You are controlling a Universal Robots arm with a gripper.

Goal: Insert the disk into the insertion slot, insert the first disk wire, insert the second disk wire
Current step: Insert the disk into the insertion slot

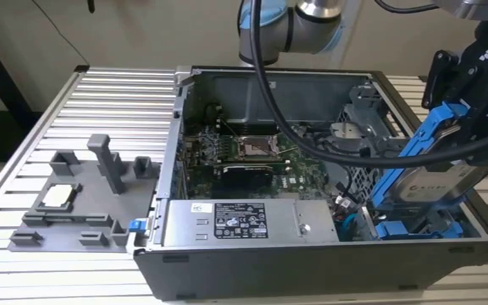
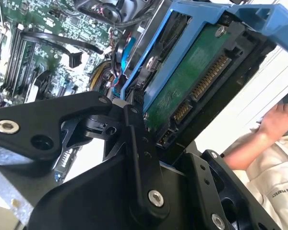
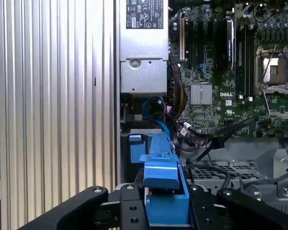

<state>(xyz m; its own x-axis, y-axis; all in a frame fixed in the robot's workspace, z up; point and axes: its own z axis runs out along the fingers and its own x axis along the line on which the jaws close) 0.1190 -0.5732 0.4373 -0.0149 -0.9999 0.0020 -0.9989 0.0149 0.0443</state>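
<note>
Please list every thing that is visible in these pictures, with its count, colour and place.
computer case: one, dark grey, open, on the table.
table: one, ribbed silver.
motherboard: one, green, inside the case.
power supply: one, silver, inside the case.
drive cage: one, grey, perforated, beside the disk.
fixture: one, grey, on the table, exterior view's left.
disk: one, silver in blue frame, tilted, in the gripper.
person's hand: one, in the second wrist view.
gripper: one, black, clamping the disk's frame.

We find print on the white label of the silver sheet-metal power-supply box (image 1: 239, 227), on the white label of the flat silver-grey, blue-framed disk (image 1: 434, 187), on the green circuit board (image 3: 225, 94) and on a person's pale sleeve (image 2: 278, 194), not all of which we can read with certainty.
</note>
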